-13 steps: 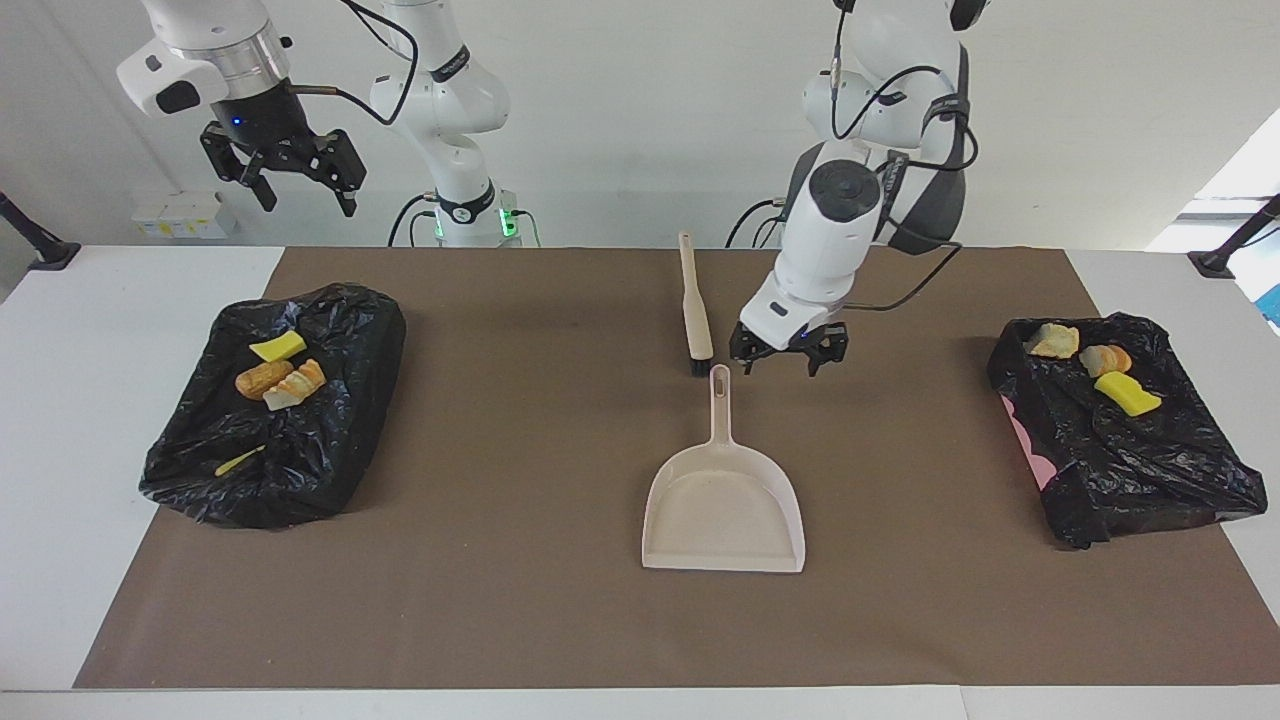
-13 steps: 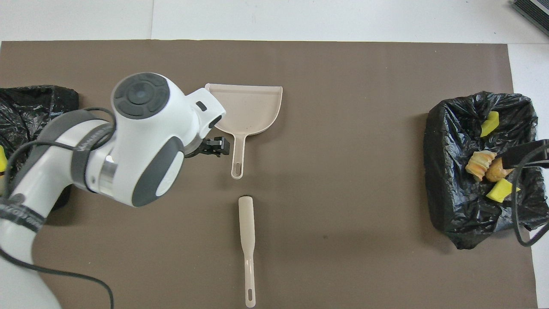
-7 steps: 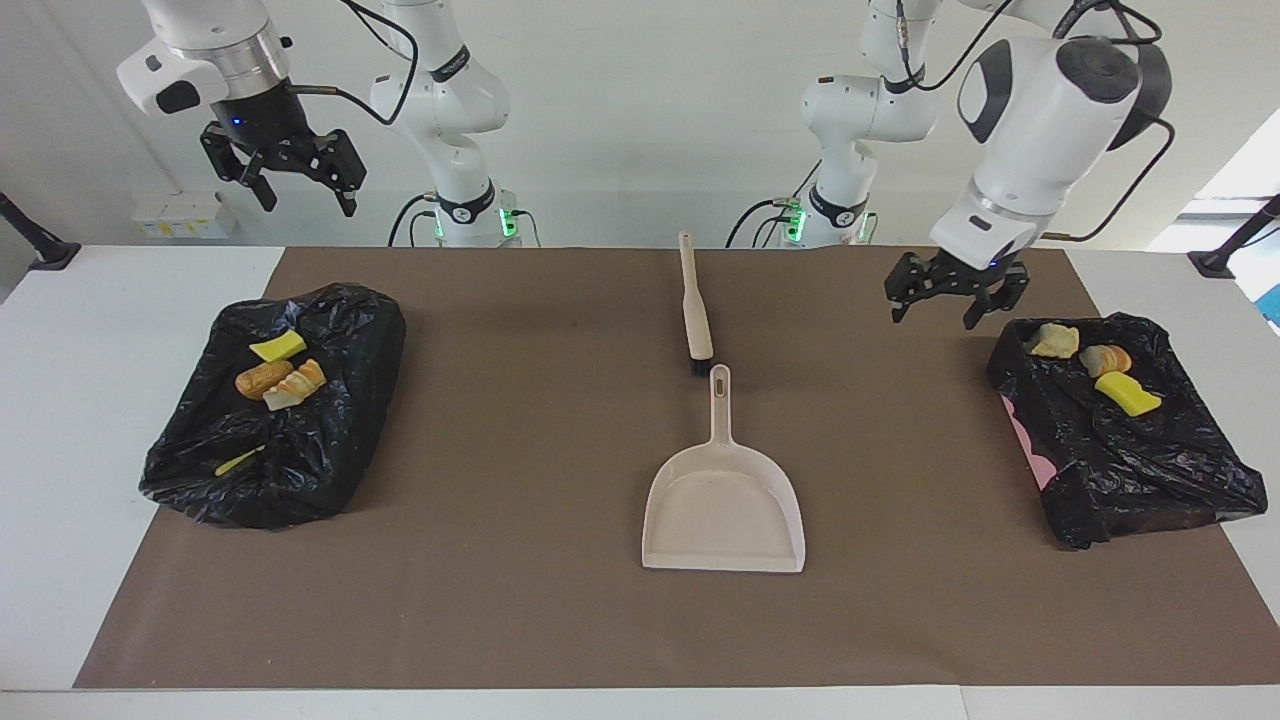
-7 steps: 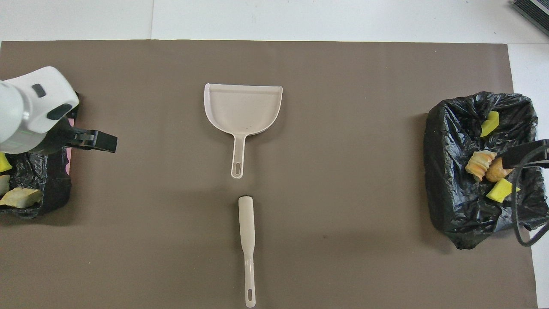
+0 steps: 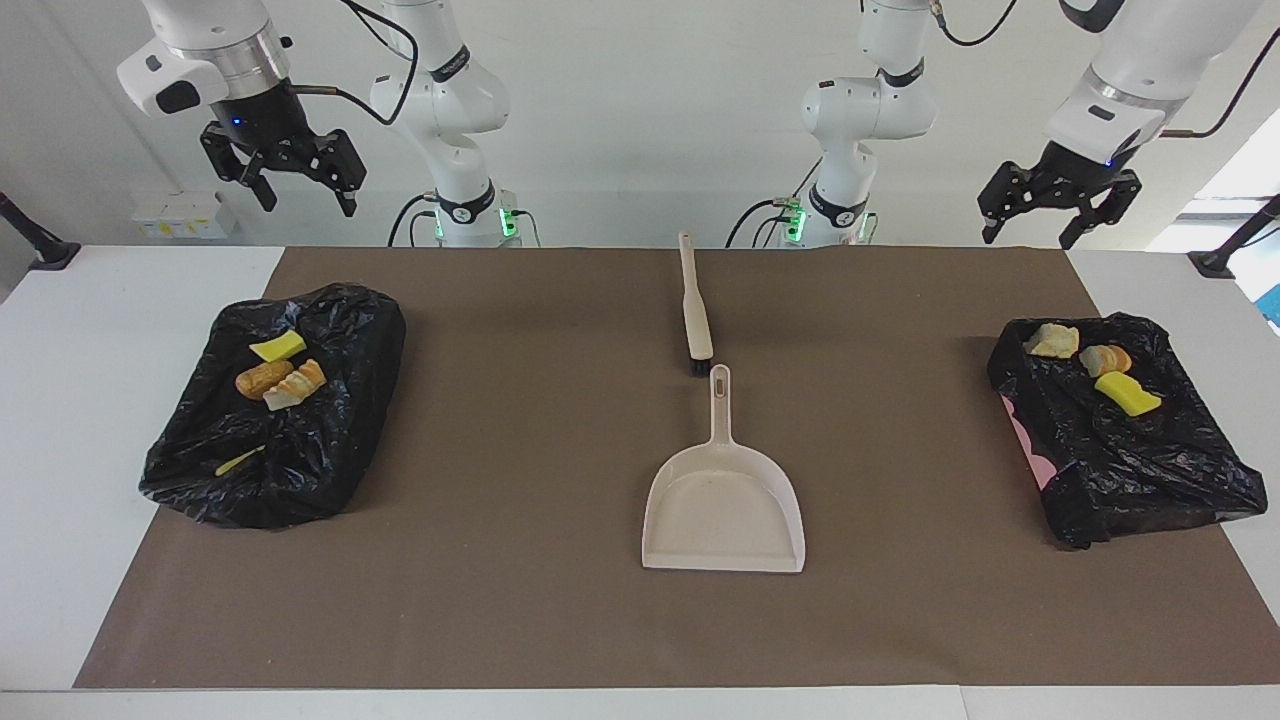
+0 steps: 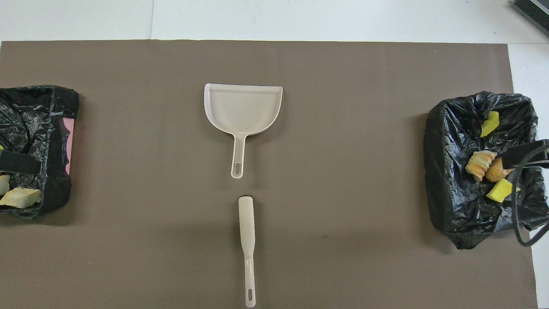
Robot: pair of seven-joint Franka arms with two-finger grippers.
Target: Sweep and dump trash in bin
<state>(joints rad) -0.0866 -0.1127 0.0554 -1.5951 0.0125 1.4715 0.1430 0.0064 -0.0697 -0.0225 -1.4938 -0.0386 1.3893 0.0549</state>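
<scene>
The trash lies in two bins lined with black bags. In the bin [image 5: 330, 440] at the right arm's end are a yellow sponge bit [image 5: 278, 346] and bread-like pieces [image 5: 263, 379]. The bin [image 5: 1150, 470] at the left arm's end holds a beige chunk [image 5: 1052, 340], a bread-like piece [image 5: 1105, 359] and a yellow sponge bit [image 5: 1127, 393]. The beige dustpan [image 5: 723, 505] lies empty mid-table, its handle toward the brush [image 5: 694, 305]. My right gripper [image 5: 300, 190] hangs open and empty high over its bin. My left gripper [image 5: 1040, 225] hangs open and empty over its own.
A brown mat [image 5: 520, 560] covers most of the white table [image 5: 60, 420]. From above, the dustpan [image 6: 243, 107] lies farther from the robots than the brush [image 6: 247, 240]. The right arm's cable [image 6: 521, 214] loops over its bin's edge.
My left arm has swung away from the dustpan's handle, risen, and now hangs over the bin at its own end. The right arm has stayed put.
</scene>
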